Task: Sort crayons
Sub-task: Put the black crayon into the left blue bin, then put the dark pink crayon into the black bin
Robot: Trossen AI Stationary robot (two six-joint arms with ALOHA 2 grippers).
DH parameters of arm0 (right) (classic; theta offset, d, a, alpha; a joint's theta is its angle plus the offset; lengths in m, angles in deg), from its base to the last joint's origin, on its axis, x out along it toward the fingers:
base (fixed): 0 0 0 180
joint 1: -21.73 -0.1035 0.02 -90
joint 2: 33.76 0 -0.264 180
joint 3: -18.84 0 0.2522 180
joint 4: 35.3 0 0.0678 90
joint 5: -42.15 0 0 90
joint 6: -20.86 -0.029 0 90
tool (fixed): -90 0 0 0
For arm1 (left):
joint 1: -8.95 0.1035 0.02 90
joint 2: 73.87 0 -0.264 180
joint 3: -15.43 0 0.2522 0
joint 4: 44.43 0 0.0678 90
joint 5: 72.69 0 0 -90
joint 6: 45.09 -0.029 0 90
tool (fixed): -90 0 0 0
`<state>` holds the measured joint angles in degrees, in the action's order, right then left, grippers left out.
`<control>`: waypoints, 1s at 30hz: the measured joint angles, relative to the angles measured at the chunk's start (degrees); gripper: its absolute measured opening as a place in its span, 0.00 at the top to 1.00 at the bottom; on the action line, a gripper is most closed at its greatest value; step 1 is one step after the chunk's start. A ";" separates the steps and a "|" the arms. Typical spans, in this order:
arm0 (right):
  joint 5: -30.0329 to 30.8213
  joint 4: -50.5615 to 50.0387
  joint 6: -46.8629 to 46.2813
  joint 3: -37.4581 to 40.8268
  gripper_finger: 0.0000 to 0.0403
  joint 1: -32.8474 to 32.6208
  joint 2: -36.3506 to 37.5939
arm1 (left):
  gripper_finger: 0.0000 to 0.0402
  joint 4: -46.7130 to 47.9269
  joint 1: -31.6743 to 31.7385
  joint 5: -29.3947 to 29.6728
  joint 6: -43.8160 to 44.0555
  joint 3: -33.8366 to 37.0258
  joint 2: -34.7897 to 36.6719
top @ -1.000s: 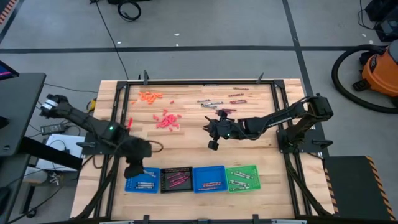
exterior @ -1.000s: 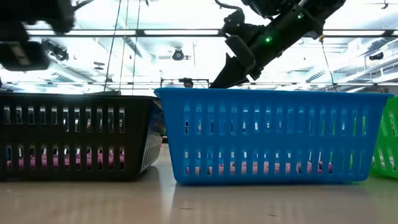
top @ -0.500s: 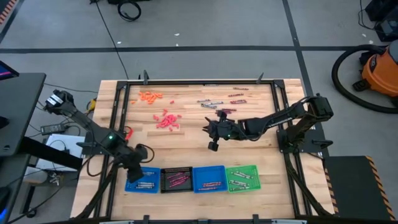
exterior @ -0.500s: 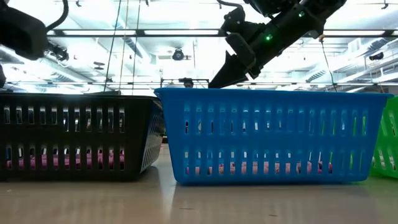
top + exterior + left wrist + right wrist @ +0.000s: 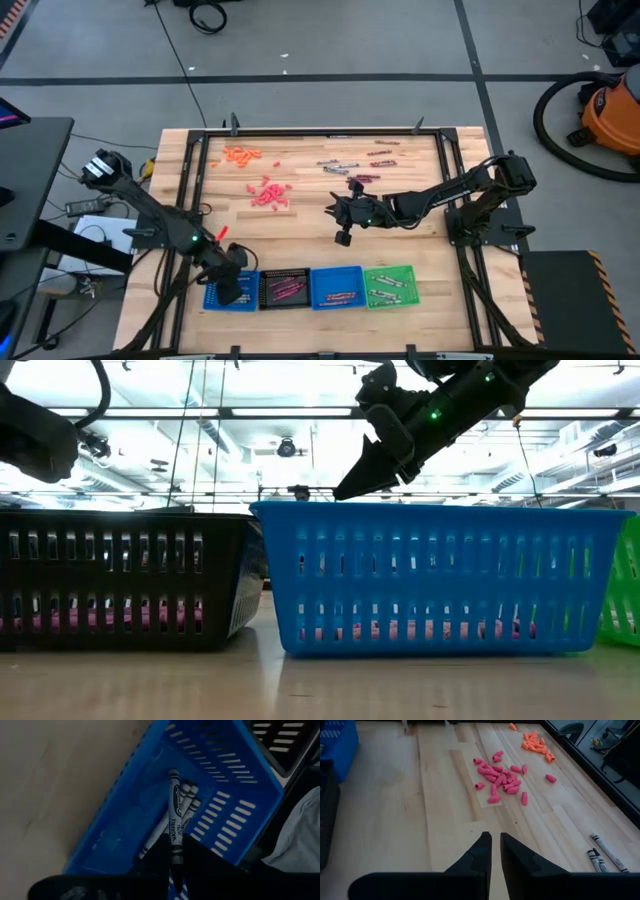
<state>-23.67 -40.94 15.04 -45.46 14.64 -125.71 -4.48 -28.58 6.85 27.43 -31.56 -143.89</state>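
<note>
Crayons: one thin grey paper-wrapped crayon point(image 5: 174, 820) is clamped in the left gripper point(image 5: 176, 865) above the leftmost slotted blue plastic tray point(image 5: 125, 810), near its inner wall (several grey crayons lie inside). Right gripper point(image 5: 494, 845), fingers nearly together and empty, hangs over bare wooden tabletop point(image 5: 440, 820), well apart from pink cap pieces point(image 5: 497, 777); grey concrete floor point(image 5: 330, 40) surrounds the table
</note>
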 joint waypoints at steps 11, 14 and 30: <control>-0.05 -0.02 0.00 0.00 0.88 0.02 -0.02 | 0.82 -0.11 -1.32 1.47 -0.16 0.00 -0.97; -0.07 -0.02 0.00 0.00 0.88 0.02 -0.02 | 0.75 -0.21 -1.23 0.41 -1.94 0.00 -0.97; 4.12 -7.67 3.68 -0.13 0.92 4.76 -2.36 | 0.68 -1.61 7.74 -10.07 -18.25 -6.58 -0.73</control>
<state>-19.55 -48.62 18.72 -45.60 19.40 -128.07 -6.08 -20.84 -3.23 9.18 -38.14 -144.61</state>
